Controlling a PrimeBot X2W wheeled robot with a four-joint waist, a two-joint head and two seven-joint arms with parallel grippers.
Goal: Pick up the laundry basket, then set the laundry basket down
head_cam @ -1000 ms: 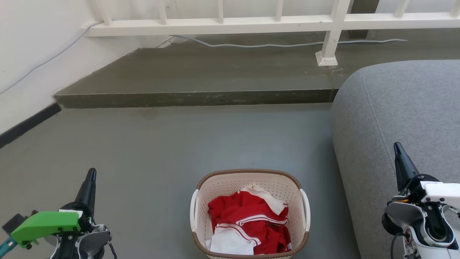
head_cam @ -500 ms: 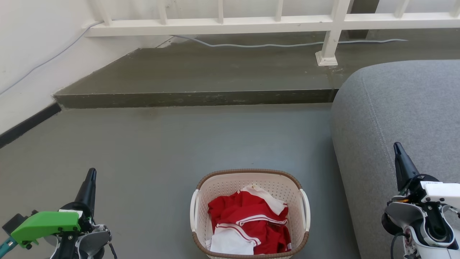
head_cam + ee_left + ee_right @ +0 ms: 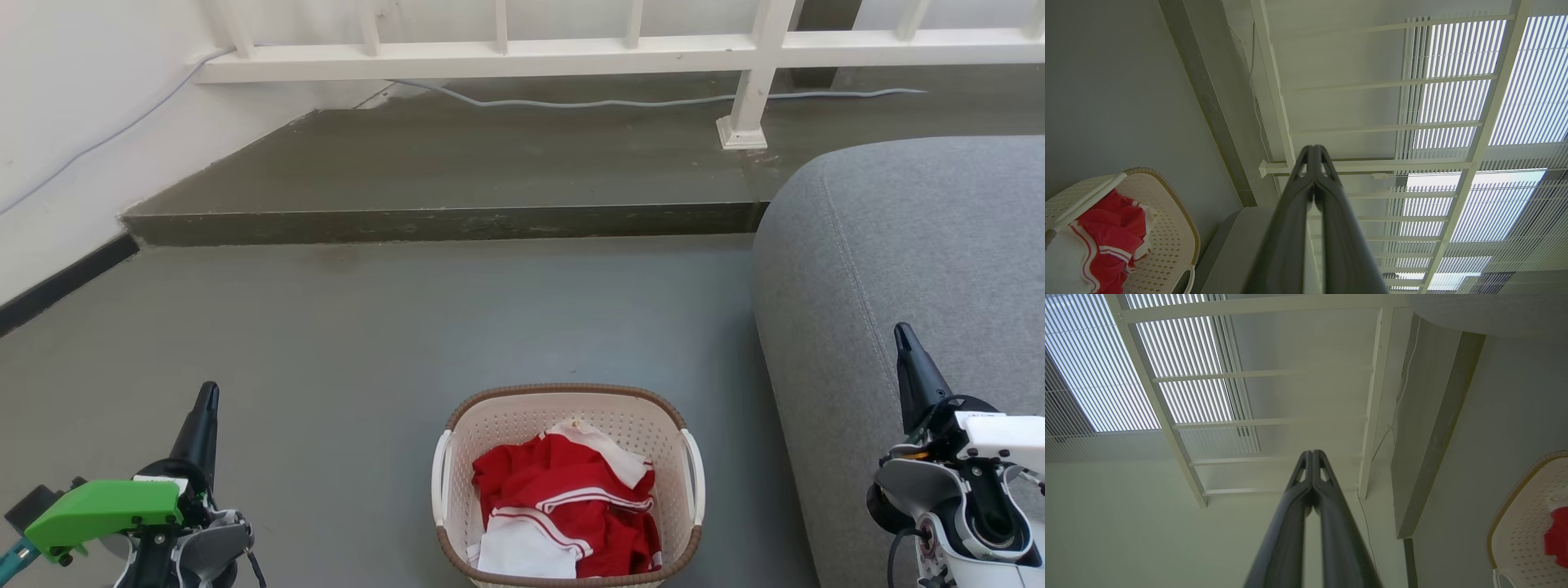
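Note:
The laundry basket [image 3: 522,425], cream-white and perforated with a brown woven rim and white side handles, stands on the grey floor at the bottom centre of the head view. Red and white clothes lie inside it. My left gripper [image 3: 208,392] is at the lower left, well apart from the basket, fingers shut and pointing up. My right gripper [image 3: 902,336] is at the lower right in front of the sofa, also shut and empty. In the left wrist view the basket [image 3: 1171,228] sits at the lower left beside the closed gripper [image 3: 1314,151]. The right wrist view has the basket [image 3: 1519,535] at the right edge, gripper [image 3: 1312,455] shut.
A grey sofa [image 3: 914,245] fills the right side, close to the basket. A raised concrete step [image 3: 441,222] crosses ahead, with a white railing [image 3: 620,49] and a cable [image 3: 612,102] behind it. A white wall with a dark skirting [image 3: 57,282] runs along the left.

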